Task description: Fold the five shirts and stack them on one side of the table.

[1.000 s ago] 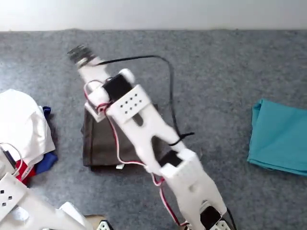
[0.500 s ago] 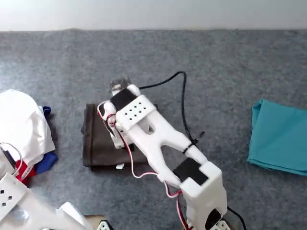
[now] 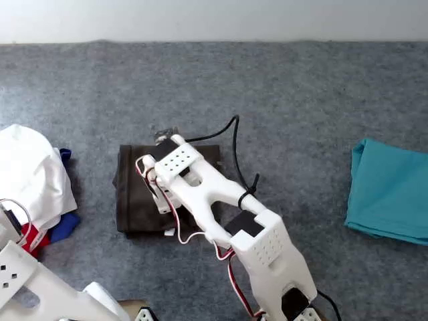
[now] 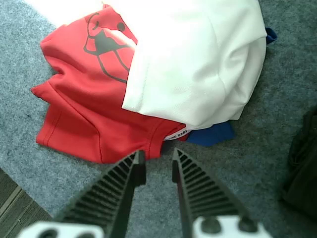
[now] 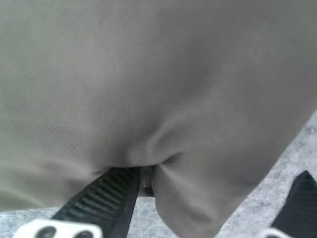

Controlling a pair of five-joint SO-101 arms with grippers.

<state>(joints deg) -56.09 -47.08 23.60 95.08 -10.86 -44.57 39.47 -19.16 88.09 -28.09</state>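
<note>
Robot lab: grey felt table (image 3: 314, 100) (white wall (image 3: 214, 20)).

I've got a grey speckled felt-like tabletop (image 3: 314, 100) running edge to edge in the high view. At the far side it stops in a straight seam against a plain white wall band (image 3: 214, 19). Light on my feed is bright and even with soft shadows on the felt, and in the left wrist view the felt's edge gives way to a dark brown planked floor (image 4: 9, 210), lower and in shade, though I can't tell its material for sure.
</note>
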